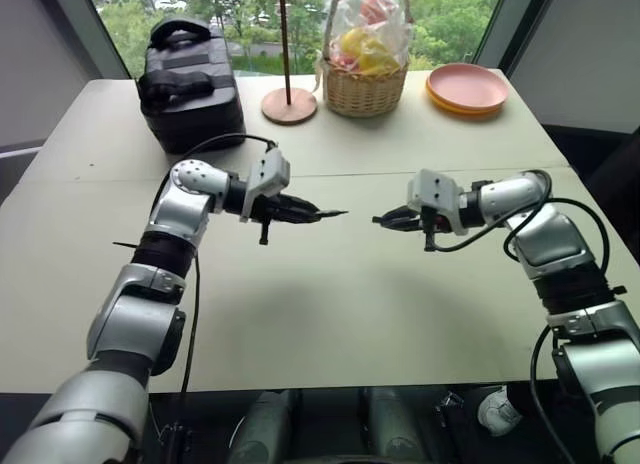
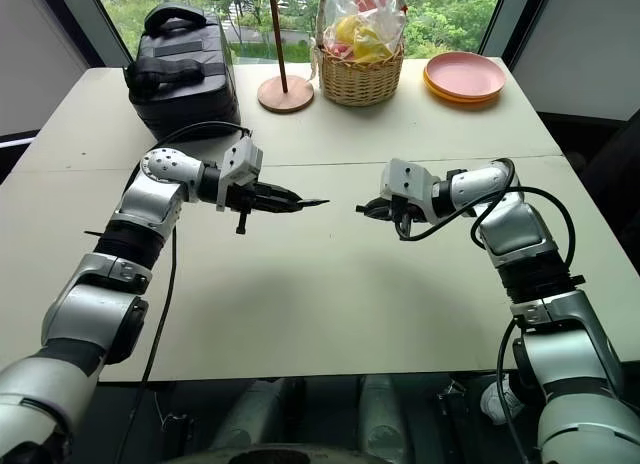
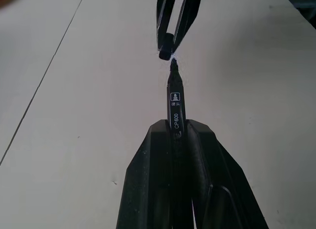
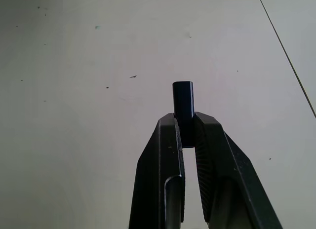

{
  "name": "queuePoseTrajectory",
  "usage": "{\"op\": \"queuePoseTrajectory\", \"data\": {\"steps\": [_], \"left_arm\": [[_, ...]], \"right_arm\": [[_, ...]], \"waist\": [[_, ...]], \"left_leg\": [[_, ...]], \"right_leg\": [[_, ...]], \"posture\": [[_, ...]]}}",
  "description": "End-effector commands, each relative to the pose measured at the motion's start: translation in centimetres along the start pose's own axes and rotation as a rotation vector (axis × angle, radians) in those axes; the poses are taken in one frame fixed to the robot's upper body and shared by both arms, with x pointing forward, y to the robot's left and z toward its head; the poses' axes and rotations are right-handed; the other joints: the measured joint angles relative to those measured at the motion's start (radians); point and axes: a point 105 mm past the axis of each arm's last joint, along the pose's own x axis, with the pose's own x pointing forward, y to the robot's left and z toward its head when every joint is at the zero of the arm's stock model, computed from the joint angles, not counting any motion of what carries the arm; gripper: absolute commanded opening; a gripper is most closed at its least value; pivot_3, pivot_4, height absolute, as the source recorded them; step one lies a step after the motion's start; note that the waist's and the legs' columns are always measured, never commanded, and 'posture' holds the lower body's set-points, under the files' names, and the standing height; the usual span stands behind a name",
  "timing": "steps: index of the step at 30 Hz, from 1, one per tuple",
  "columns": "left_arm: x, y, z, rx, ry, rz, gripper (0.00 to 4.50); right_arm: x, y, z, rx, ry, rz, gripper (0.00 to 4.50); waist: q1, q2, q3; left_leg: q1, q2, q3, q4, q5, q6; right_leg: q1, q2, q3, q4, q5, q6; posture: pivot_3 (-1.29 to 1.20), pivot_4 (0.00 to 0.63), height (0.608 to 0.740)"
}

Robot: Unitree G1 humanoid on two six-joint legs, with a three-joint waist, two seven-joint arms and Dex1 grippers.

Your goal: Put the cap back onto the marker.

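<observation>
- left gripper (image 1: pixel 300 212) pinches the marker (image 3: pixel 175 98), tip sticking out toward the right gripper (image 1: pixel 392 222)
- right gripper clamped on the cap (image 4: pixel 183 104), cap poking past its fingertips
- both held above the table (image 1: pixel 330 304), marker tip and cap facing, small gap between

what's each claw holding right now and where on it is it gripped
The left claw holds the marker by its rear barrel, tip sticking out. The right claw pinches the cap by its lower end.
</observation>
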Motion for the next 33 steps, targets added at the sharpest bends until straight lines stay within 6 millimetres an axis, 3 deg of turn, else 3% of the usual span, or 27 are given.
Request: {"op": "queuePoseTrajectory", "data": {"steps": [1,19,33], "left_arm": [[-0.1,0.8,1.5,0.074,-0.010,0.004,0.00],[1.6,0.7,1.0,0.102,-0.017,-0.007,0.00],[0.8,0.9,1.4,0.117,-0.007,-0.001,0.00]], "right_arm": [[-0.3,-0.8,1.7,-0.043,-0.036,-0.019,0.03],[0.5,0.3,3.4,-0.027,-0.109,0.008,0.03],[0.6,0.3,1.9,-0.016,-0.073,-0.007,0.03]], "waist": [[0.001,0.000,0.000],[0.001,0.000,0.000],[-0.001,0.000,0.000]], "left_leg": [[0.000,0.000,0.000,0.000,0.000,0.000],[0.000,0.000,0.000,0.000,0.000,0.000],[0.000,0.000,0.000,0.000,0.000,0.000]], "right_leg": [[0.000,0.000,0.000,0.000,0.000,0.000],[0.000,0.000,0.000,0.000,0.000,0.000],[0.000,0.000,0.000,0.001,0.000,0.000]], "posture": [[0.00,0.150,0.740],[0.00,0.150,0.740],[0.00,0.150,0.740]]}}
